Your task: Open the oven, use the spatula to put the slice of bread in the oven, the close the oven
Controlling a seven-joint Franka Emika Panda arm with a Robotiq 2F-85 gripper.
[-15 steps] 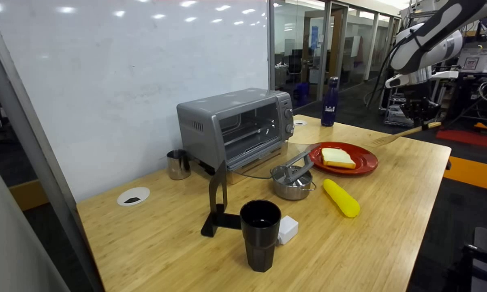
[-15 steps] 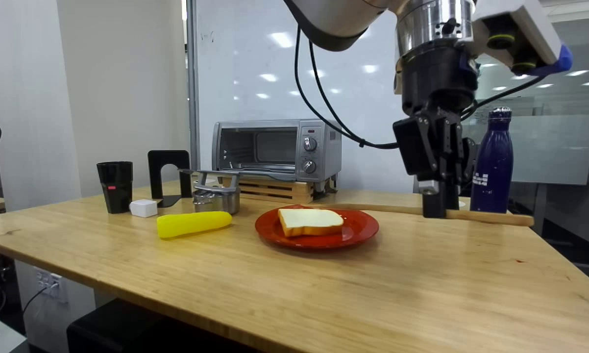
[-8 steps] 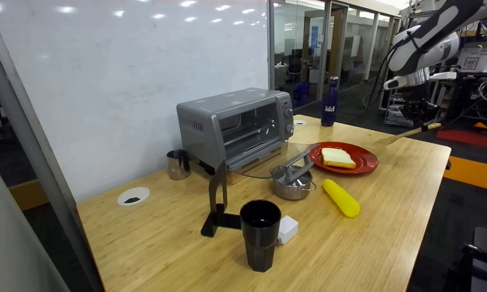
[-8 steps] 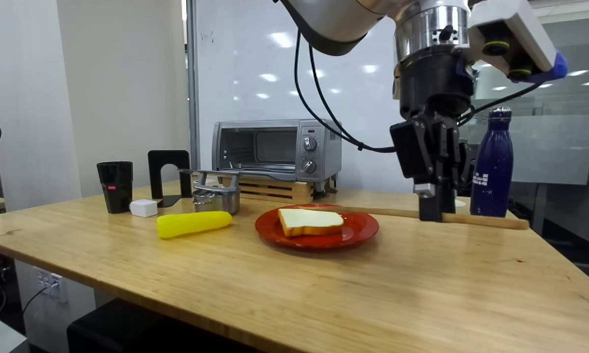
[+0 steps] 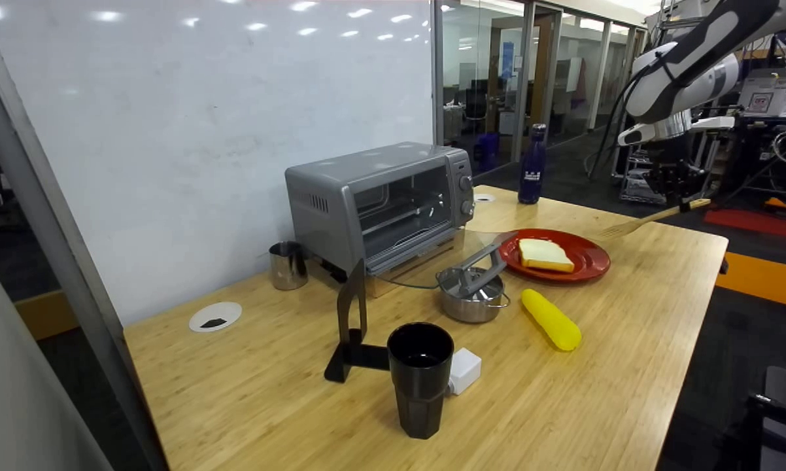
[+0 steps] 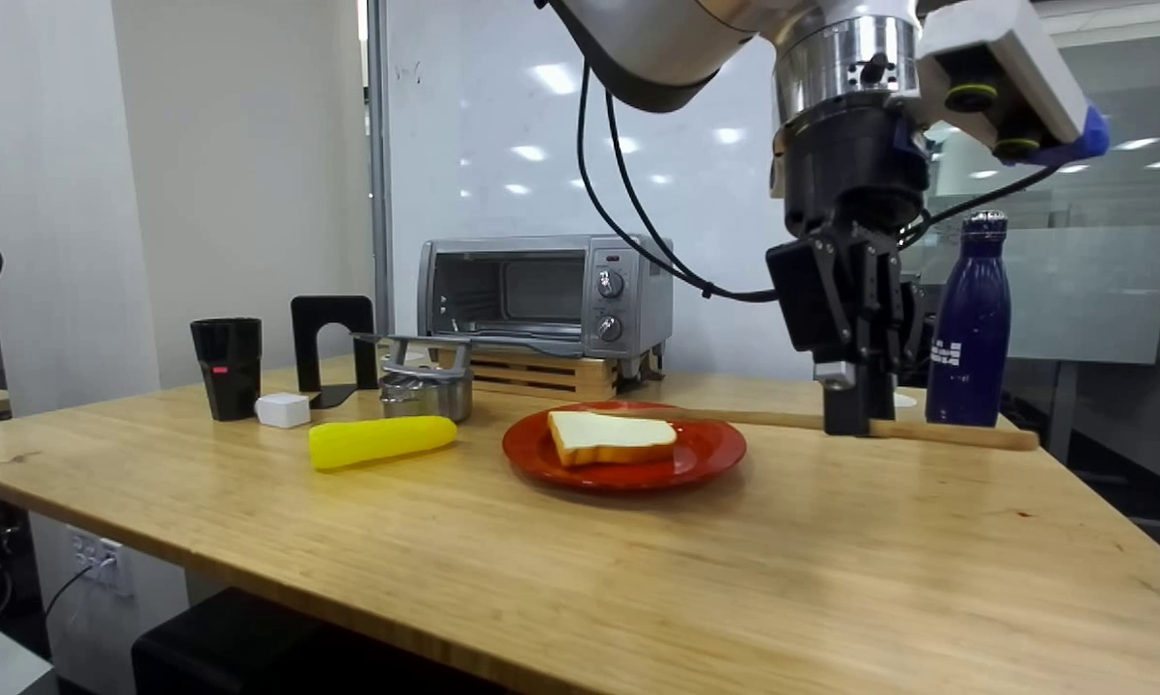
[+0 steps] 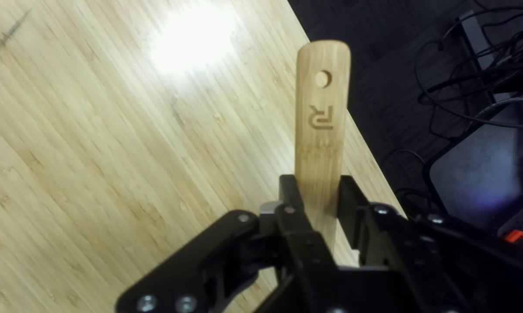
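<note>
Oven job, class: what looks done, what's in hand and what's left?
Done: the oven is open, its door lowered. In hand: the pincer grips the spatula. Left: the slice of bread lies on the red plate, so getting it into the oven and shutting the door apparently remain.

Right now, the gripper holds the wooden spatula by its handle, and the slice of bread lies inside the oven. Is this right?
No: the slice of bread lies on the red plate, not inside the oven, as both exterior views show. The gripper does hold the wooden spatula by its handle.
</note>
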